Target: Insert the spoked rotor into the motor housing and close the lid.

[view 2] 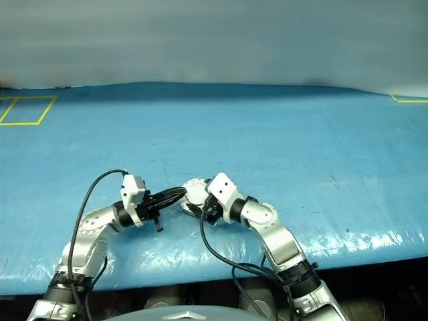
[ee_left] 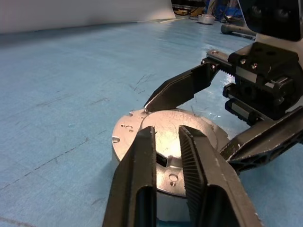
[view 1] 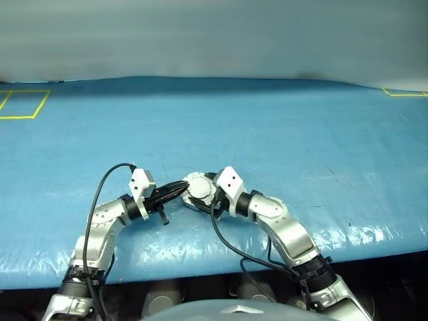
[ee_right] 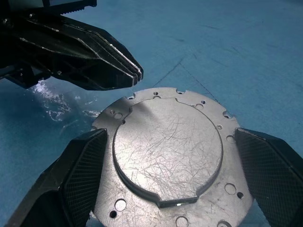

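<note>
Right gripper (ee_right: 165, 179) spread wide, fingers flanking the motor housing (ee_right: 227, 142) on both sides; contact unclear. Lid (ee_right: 165, 151) shut flat on the housing, plain scratched face up. Left gripper (ee_right: 135, 73) pressed together, empty, tip over the housing's rim across from the right wrist. Both forearms angle inward, meeting at the housing. Housing sits on the blue table (view 1: 281, 134).

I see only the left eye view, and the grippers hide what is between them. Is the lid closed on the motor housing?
Observer: Yes; the right wrist view shows the lid lying flat in the motor housing, plain face up.
Operator: Does the right gripper hold it?
Observer: Its fingers stand wide apart, one on each side of the housing.
Operator: And the left gripper?
Observer: Shut, tips above the housing's rim.
</note>
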You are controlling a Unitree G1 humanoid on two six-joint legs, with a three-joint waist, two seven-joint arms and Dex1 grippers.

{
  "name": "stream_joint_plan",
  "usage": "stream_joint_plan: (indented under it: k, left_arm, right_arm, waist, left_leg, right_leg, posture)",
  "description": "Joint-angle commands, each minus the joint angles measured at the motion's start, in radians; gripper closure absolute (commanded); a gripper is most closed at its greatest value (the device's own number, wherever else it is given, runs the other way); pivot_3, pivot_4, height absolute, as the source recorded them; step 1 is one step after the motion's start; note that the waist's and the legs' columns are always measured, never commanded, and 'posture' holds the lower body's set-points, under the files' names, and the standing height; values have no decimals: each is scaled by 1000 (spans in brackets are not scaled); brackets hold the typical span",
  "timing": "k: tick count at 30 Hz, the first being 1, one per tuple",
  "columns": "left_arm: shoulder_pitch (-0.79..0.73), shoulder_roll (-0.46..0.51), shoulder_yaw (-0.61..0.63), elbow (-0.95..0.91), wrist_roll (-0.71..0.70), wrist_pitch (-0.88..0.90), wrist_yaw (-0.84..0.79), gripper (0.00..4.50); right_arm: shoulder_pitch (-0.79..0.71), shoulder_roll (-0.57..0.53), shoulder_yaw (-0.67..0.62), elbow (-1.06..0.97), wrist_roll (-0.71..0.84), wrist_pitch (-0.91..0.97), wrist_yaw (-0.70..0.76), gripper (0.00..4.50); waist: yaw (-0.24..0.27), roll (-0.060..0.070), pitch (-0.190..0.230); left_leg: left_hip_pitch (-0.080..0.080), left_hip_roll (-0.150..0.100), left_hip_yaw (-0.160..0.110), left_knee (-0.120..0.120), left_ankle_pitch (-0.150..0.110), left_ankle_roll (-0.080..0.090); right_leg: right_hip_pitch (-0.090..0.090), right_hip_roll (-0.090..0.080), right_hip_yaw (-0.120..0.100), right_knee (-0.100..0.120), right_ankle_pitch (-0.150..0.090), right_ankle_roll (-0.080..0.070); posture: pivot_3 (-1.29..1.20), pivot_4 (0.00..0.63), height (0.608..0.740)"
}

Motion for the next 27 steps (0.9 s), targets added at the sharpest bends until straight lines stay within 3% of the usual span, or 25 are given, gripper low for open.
stream_joint_plan:
  k: [1, 13, 27]
  left_arm:
    - [8, 50, -26, -54, 21, 42, -29, 4426]
    - [-20, 15, -67, 60, 161, -51, 50, 4426]
    - [-10, 20, -89, 90, 183, -64, 42, 4426]
  right_arm:
    - [27, -4, 28, 44, -12, 28, 4, 0]
    - [35, -6, 28, 37, -15, 35, 3, 0]
    - [34, 4, 8, 38, -34, -54, -27, 0]
  waist:
    - [0, 0, 0]
    - [5, 0, 0]
    - [6, 0, 0]
  left_leg:
    - [0, 0, 0, 0, 0, 0]
    - [2, 0, -1, 0, 0, 0]
    - [3, 0, -1, 0, 0, 0]
  right_leg:
    - [0, 0, 0, 0, 0, 0]
    - [-1, -1, -1, -1, -1, 2]
    - [-1, -3, -1, -1, -1, 2]
  posture:
    - [0, 150, 740]
    - [0, 150, 740]
    - [0, 150, 740]
